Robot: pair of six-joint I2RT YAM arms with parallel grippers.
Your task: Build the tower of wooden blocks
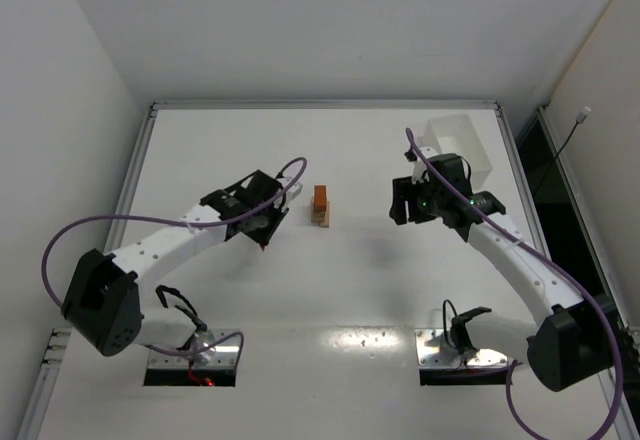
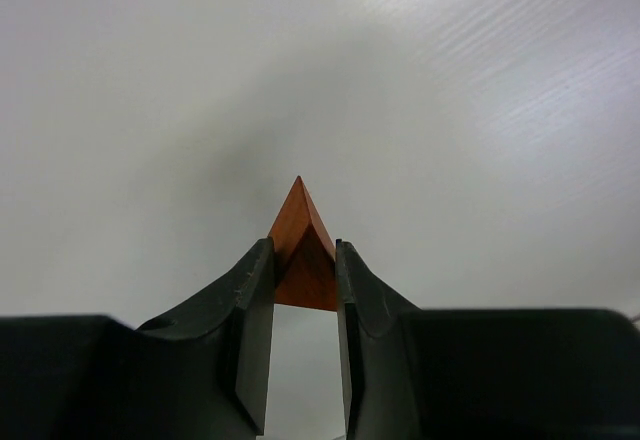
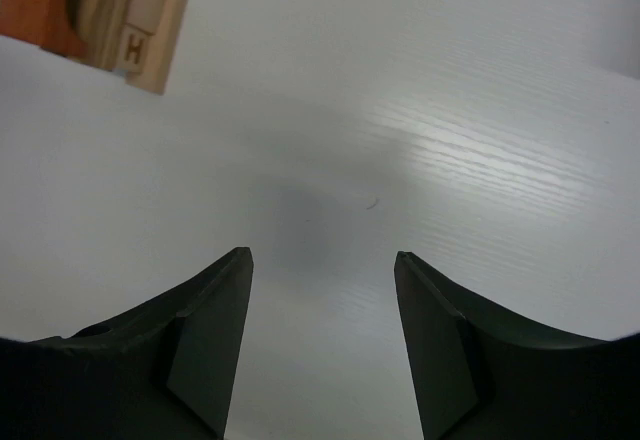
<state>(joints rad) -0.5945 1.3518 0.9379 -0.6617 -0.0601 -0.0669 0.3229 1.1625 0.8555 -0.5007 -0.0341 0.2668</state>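
left end effector (image 2: pixel 302 248) grips wedge (image 2: pixel 298 222) (reddish)

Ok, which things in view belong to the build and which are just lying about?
Build:
- tower, mid-table
- red-brown wedge, gripped in the left claw
- right claw, open and empty

Lying about:
- white bin, far right

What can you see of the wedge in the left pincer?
The wedge is a small triangular block, reddish-brown, wood by its look, with smooth faces and sharp edges. It sits clamped in the shut left pincer, one finger on each side, its point aimed away from the wrist camera. Behind it lies the white table; it does not touch that.
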